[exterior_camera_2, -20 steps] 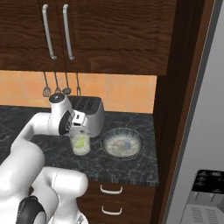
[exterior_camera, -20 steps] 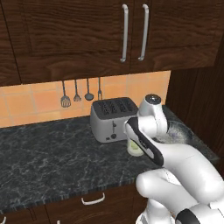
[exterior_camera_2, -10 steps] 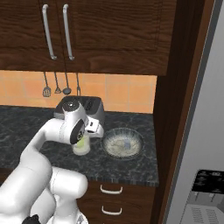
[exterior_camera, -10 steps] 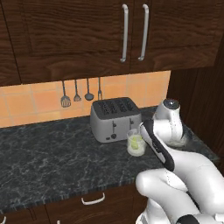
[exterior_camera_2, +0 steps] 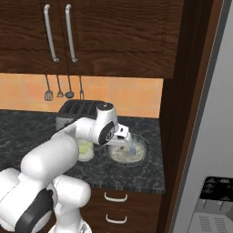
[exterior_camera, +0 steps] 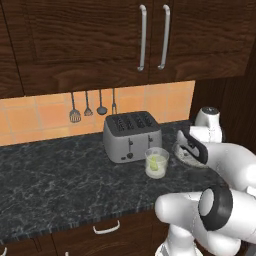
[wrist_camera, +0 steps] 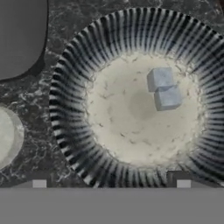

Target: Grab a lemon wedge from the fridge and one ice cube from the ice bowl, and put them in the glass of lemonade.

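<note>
Gripper [exterior_camera_2: 129,146]: fingers spread wide, empty, poised above the ice bowl [wrist_camera: 70,144].
Ice: two cubes [wrist_camera: 164,89] touching in the bowl, not yet picked.
Glass of lemonade [exterior_camera: 156,163]: beside the toaster [exterior_camera: 132,135]; a green wedge seems already inside.
Left: grab a cube, drop it in.

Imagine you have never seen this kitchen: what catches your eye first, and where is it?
The white arm reaches over the dark counter, its open gripper poised above the ice bowl, where two pale ice cubes lie touching. Beside the bowl stands the glass of lemonade with something green in it, in front of the silver toaster.
</note>
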You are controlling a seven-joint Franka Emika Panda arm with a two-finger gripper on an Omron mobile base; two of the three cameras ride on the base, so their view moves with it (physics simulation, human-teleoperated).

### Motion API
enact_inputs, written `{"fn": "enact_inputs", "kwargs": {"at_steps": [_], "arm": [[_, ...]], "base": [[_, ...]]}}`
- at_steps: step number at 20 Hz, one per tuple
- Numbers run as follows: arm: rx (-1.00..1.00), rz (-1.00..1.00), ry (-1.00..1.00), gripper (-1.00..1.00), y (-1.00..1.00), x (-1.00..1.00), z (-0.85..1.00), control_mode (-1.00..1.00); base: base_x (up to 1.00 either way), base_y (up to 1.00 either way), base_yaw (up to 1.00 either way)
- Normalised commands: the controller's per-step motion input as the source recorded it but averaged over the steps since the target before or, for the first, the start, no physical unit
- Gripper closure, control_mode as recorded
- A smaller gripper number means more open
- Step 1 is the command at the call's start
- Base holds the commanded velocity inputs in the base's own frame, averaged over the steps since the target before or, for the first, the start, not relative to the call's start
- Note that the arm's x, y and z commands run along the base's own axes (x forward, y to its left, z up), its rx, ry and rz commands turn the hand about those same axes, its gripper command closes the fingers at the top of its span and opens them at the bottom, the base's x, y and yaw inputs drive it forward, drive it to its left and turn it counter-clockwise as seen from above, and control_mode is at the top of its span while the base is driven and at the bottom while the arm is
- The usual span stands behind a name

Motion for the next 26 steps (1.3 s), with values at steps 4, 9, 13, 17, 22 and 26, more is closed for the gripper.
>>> {"fn": "enact_inputs", "kwargs": {"at_steps": [4, 9, 13, 17, 22, 26], "arm": [[0.06, 0.00, 0.00, -1.00, -0.22, 0.30, -0.30, -1.00], [0.04, 0.00, 0.00, -1.00, -0.04, 0.00, -0.47, -1.00], [0.00, 0.00, 0.00, -1.00, -0.20, 0.00, -0.24, -1.00], [0.00, 0.00, -0.01, -1.00, -0.25, 0.00, -0.02, -1.00], [0.00, 0.00, 0.00, -1.00, -0.14, 0.06, -0.35, -1.00], [0.00, 0.00, -0.01, -1.00, 0.00, 0.03, -0.09, -1.00]], "base": [[0.00, 0.00, 0.00], [0.00, 0.00, 0.00], [0.00, 0.00, 0.00], [0.00, 0.00, 0.00], [0.00, 0.00, 0.00], [0.00, 0.00, 0.00]]}}
